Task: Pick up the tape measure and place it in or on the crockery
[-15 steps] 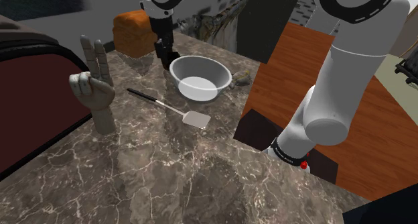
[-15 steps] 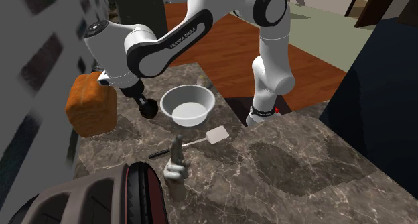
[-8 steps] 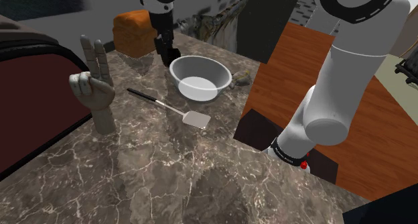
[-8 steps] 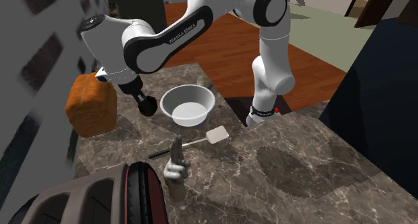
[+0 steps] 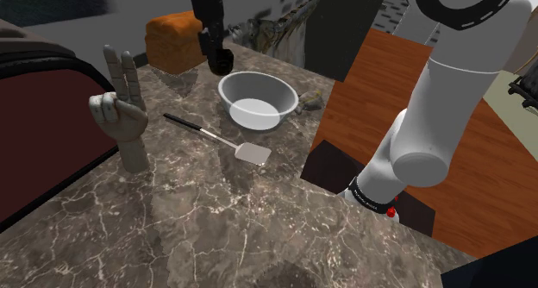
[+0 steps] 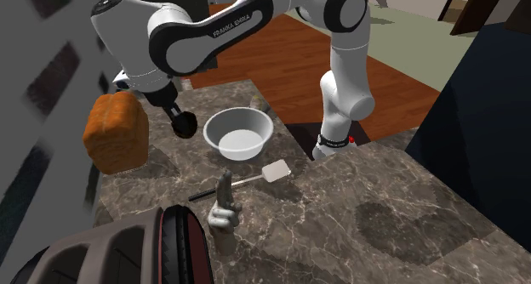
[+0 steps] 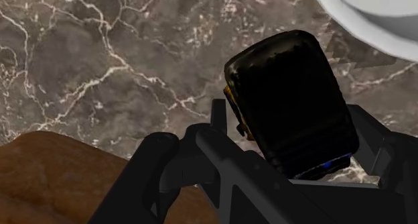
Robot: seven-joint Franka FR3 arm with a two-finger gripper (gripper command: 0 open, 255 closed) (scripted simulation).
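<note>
My gripper [image 5: 215,59] hangs above the marble table [image 5: 215,217], just off the shoulder view's left side of the white bowl [image 5: 257,99], and is shut on a black tape measure [image 5: 218,63]. In the wrist view the tape measure [image 7: 291,102] is a dark rounded block with a yellowish edge. It is clasped between the two black fingers [image 7: 221,132] with the marble below it, and the bowl's rim [image 7: 375,15] lies close beyond it. The second exterior view shows the gripper [image 6: 183,123] raised between the brown loaf and the bowl [image 6: 238,133].
An orange-brown loaf [image 5: 177,38] stands at the table's far corner beside the gripper. A white spatula with a black handle [image 5: 220,140] lies in front of the bowl. A grey hand model [image 5: 122,114] stands near a dark red object [image 5: 34,131]. The arm's base [image 5: 414,148] rises at the right.
The gripper has risen off the table with the tape measure held in it and shifted slightly toward the bowl. Bowl, spatula and loaf have not moved.
</note>
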